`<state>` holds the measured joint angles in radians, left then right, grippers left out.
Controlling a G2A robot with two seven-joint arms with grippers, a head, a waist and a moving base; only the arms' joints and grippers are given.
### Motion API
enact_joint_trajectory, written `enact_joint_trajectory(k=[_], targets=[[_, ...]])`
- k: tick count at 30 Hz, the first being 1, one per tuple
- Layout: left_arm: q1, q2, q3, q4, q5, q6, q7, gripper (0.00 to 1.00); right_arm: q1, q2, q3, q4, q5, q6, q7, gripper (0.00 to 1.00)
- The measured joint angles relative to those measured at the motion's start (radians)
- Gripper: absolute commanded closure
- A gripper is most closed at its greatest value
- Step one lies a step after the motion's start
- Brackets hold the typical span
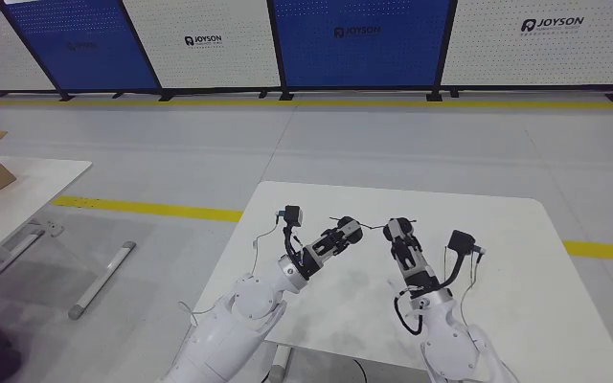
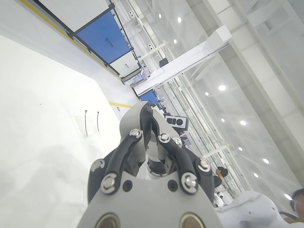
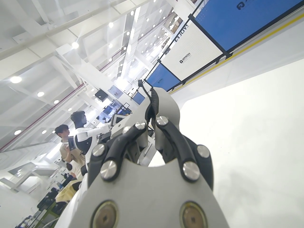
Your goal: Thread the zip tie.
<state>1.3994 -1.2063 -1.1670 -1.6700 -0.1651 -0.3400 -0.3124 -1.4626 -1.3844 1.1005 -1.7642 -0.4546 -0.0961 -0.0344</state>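
Note:
Both arms meet above the middle of the white table (image 1: 498, 230). Two thin black zip ties meet in the short gap between them. My left gripper (image 1: 350, 229) holds one tie, its pads (image 2: 147, 119) pressed together in the left wrist view. My right gripper (image 1: 392, 229) is shut on the other tie. In the right wrist view the black strap end (image 3: 141, 84) sticks out past the closed fingertips (image 3: 154, 100). The two grippers are held a little apart, clear of the tabletop.
Two spare black zip ties (image 2: 86, 125) (image 2: 98, 122) lie side by side on the table beyond my left gripper. Blue and white partition panels (image 1: 364, 43) stand across the floor behind the table. A second white table (image 1: 29, 187) is off to the left.

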Motion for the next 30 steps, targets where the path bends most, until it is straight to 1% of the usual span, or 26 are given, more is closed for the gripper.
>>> enact_joint_trajectory(k=[1, 3, 4, 6, 8, 9, 12, 13, 16, 24, 27, 28, 29, 30], targets=[[0.000, 0.000, 0.000, 0.000, 0.000, 0.000, 0.000, 1.00, -0.001, 0.000, 0.000, 0.000, 0.000, 0.000, 0.000, 0.88], [0.000, 0.000, 0.000, 0.000, 0.000, 0.000, 0.000, 1.00, -0.001, -0.001, 0.001, 0.000, 0.000, 0.001, 0.001, 0.80], [0.000, 0.000, 0.000, 0.000, 0.000, 0.000, 0.000, 1.00, -0.002, -0.001, 0.002, -0.001, 0.000, 0.002, 0.001, 0.79], [0.000, 0.000, 0.000, 0.000, 0.000, 0.000, 0.000, 1.00, -0.002, -0.001, 0.002, -0.001, 0.000, 0.002, 0.003, 0.74], [0.000, 0.000, 0.000, 0.000, 0.000, 0.000, 0.000, 1.00, -0.003, -0.001, 0.003, -0.002, -0.003, 0.003, 0.006, 0.73], [0.000, 0.000, 0.000, 0.000, 0.000, 0.000, 0.000, 1.00, -0.003, -0.001, 0.003, -0.002, -0.004, 0.003, 0.007, 0.71], [0.000, 0.000, 0.000, 0.000, 0.000, 0.000, 0.000, 1.00, -0.005, -0.001, 0.004, -0.004, -0.007, 0.001, 0.014, 0.71], [0.000, 0.000, 0.000, 0.000, 0.000, 0.000, 0.000, 1.00, -0.006, -0.001, 0.005, -0.005, -0.007, 0.000, 0.015, 0.73], [0.000, 0.000, 0.000, 0.000, 0.000, 0.000, 0.000, 1.00, -0.009, -0.001, 0.006, -0.008, -0.012, -0.003, 0.017, 0.75], [0.000, 0.000, 0.000, 0.000, 0.000, 0.000, 0.000, 1.00, -0.021, 0.002, 0.003, -0.014, -0.071, -0.005, 0.030, 0.77], [0.000, 0.000, 0.000, 0.000, 0.000, 0.000, 0.000, 1.00, -0.025, 0.003, 0.001, -0.019, -0.091, -0.007, 0.032, 0.85], [0.000, 0.000, 0.000, 0.000, 0.000, 0.000, 0.000, 1.00, -0.026, 0.003, 0.001, -0.020, -0.092, -0.007, 0.032, 0.90], [0.000, 0.000, 0.000, 0.000, 0.000, 0.000, 0.000, 1.00, -0.027, 0.003, 0.001, -0.021, -0.093, -0.008, 0.033, 1.00], [0.000, 0.000, 0.000, 0.000, 0.000, 0.000, 0.000, 1.00, -0.027, 0.003, 0.002, -0.021, -0.093, -0.009, 0.034, 1.00]])
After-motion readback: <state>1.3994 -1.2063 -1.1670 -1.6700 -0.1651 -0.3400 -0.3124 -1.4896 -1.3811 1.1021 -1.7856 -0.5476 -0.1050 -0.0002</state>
